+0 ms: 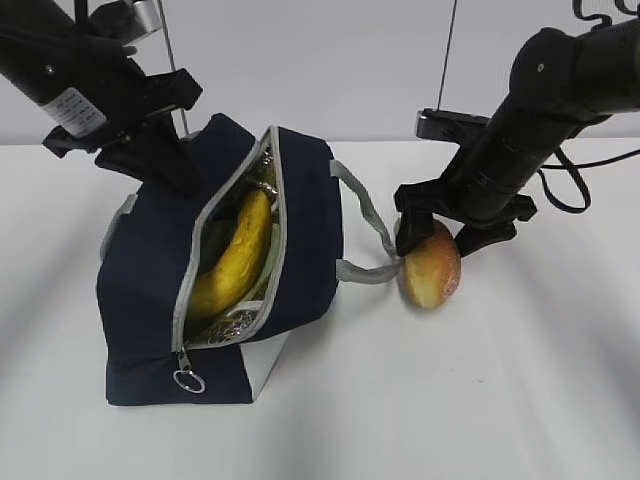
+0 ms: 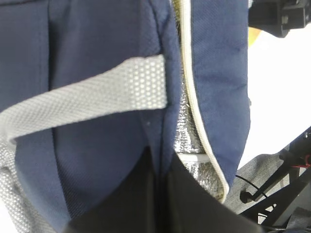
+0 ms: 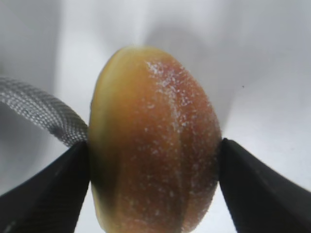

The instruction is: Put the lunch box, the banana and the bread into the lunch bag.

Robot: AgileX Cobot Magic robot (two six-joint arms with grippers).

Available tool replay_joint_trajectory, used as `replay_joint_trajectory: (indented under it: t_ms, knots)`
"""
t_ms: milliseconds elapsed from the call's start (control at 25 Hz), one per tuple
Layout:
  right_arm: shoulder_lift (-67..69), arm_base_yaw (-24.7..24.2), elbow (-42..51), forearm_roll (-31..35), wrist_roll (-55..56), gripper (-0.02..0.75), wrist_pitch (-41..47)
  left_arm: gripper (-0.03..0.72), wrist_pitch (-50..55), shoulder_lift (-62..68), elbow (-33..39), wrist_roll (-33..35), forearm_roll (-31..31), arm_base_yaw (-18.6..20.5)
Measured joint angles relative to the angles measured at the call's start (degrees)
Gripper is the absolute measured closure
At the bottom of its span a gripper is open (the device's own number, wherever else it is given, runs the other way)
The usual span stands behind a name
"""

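Bread (image 3: 154,141) between right fingers (image 3: 46,191)

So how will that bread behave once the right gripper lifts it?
The bread looks rounded and egg-like, so it could roll or pivot between the fingers pressed on its two sides. Its sugared, grainy crust probably helps against slipping. Being bread, it is likely light and squashable under a firm squeeze.

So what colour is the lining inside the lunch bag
Shiny silver foil lining inside the navy lunch bag, clearest in the left wrist view.
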Motion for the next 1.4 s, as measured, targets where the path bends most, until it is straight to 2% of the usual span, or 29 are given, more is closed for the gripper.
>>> replay_joint_trajectory:
  t_ms: [800, 1400]
  knots:
    - [0.0, 0.0, 0.0, -1.5, -2.3, 0.132, 3.9, 0.691, 0.2, 0.0, 0.0, 0.0, 0.0, 0.0]
    - [0.0, 0.0, -4.4, 2.1, -6.9, 0.132, 17.1, 0.691, 0.5, 0.0, 0.0, 0.0, 0.1, 0.0]
